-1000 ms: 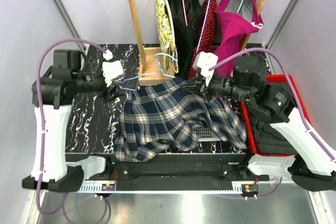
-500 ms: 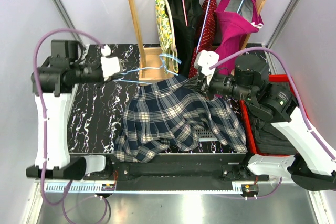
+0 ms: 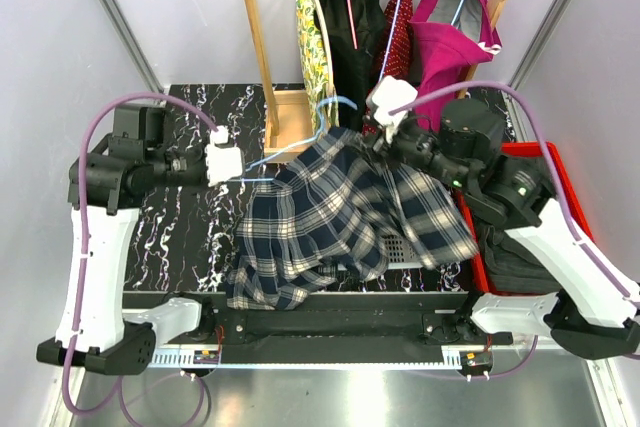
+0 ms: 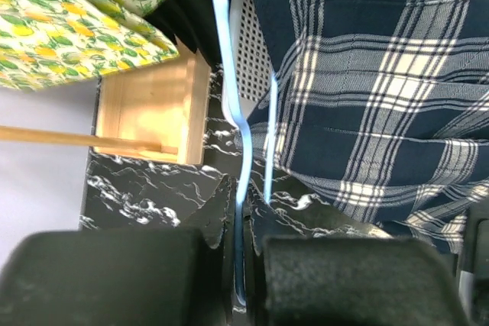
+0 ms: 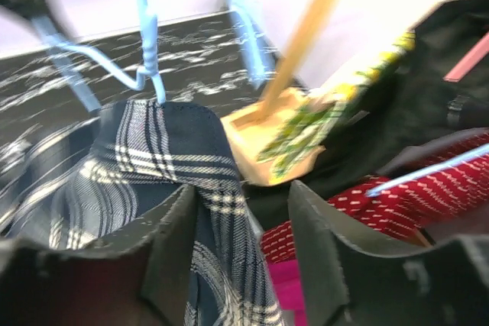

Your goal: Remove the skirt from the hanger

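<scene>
The navy plaid skirt (image 3: 320,217) hangs from a light blue wire hanger (image 3: 338,100) and drapes down over the black marbled table (image 3: 180,237). My left gripper (image 3: 238,170) is at the hanger's left end. In the left wrist view its jaws (image 4: 241,257) are shut on the blue hanger wire (image 4: 229,74), with the skirt (image 4: 382,74) to the right. My right gripper (image 3: 378,139) is at the skirt's top right edge. In the right wrist view it (image 5: 244,219) stands open, the skirt's edge (image 5: 221,211) lying against its left finger, and the hanger (image 5: 145,36) is beyond.
A wooden clothes rack (image 3: 258,37) stands at the back with a lemon-print garment (image 3: 315,47), a black one (image 3: 355,27), a red dotted one (image 3: 395,47) and a magenta one (image 3: 450,47). A red bin (image 3: 555,162) holding dark cloth sits at the right.
My left gripper has closed on the hanger's end. My right gripper has opened. The skirt's top has risen toward the rack.
</scene>
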